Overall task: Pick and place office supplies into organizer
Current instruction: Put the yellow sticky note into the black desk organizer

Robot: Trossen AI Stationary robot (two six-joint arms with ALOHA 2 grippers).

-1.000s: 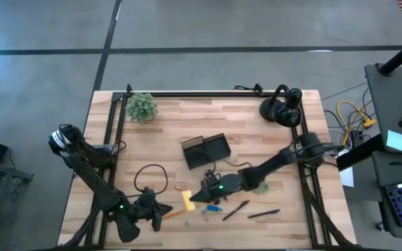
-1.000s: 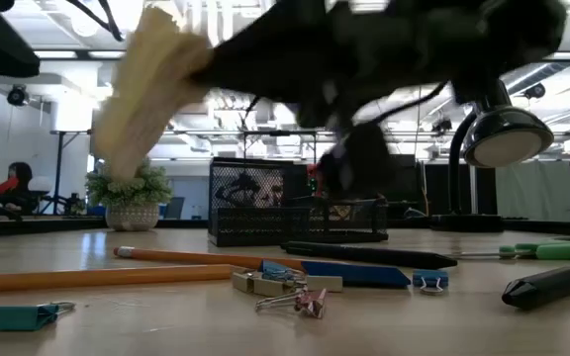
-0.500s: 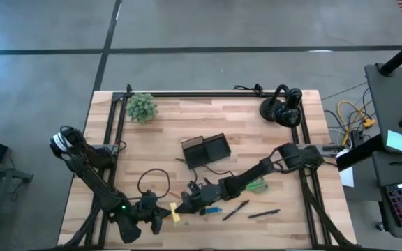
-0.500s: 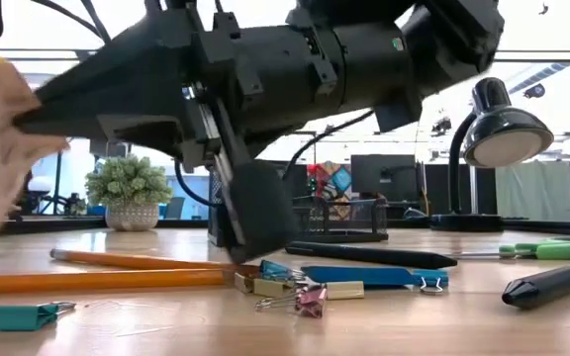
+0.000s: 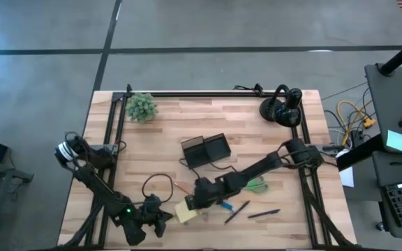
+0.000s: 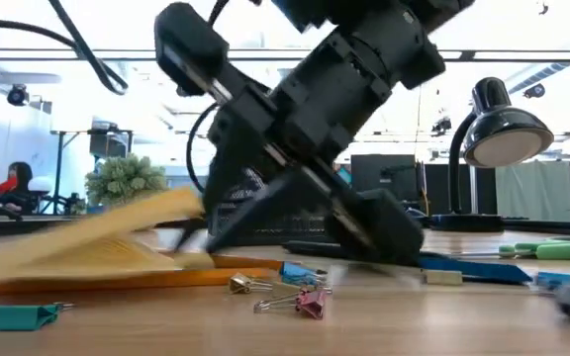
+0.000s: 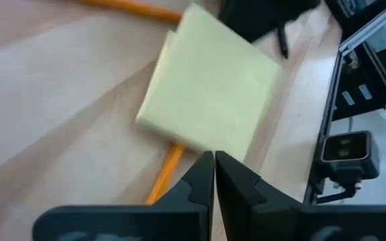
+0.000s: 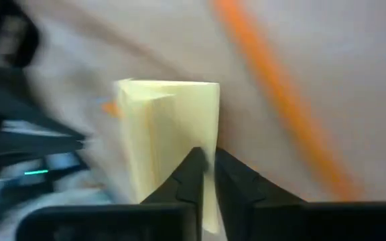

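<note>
The square yellow sticky-note pad (image 5: 185, 213) lies tilted near the table's front edge, its low side on an orange pencil (image 7: 165, 175). My right gripper (image 5: 192, 206) reaches it from the right and is starting to open. My left gripper (image 5: 165, 220) is shut, its tips (image 7: 214, 155) right at the pad's near-left edge. The black organizer (image 5: 206, 150) stands behind, toward the table's middle. Green-handled scissors (image 5: 257, 186) and two black pens (image 5: 236, 209) lie to the right. My left gripper's shut tips stand at the pad's edge (image 7: 200, 148), above the pencil; whether they touch it I cannot tell. My right gripper is letting go of the pad near one edge (image 8: 206, 134) between its two fingers, slanting down from the table's right. The pad (image 6: 97, 242) slopes, its lower side resting on the table.
Binder clips (image 6: 295, 297) and a teal clip (image 6: 18, 316) lie loose by the front edge. A second pencil (image 5: 182, 188) lies just behind the pad. A small potted plant (image 5: 142, 107) stands at the back left, a black lamp (image 5: 281, 108) at the back right.
My right gripper has tipped steeply downward and gone toward the table's near edge, carrying the pad from up in the air down onto the table, where it lies sloped. My left gripper has sunk toward the table beside the pad.
</note>
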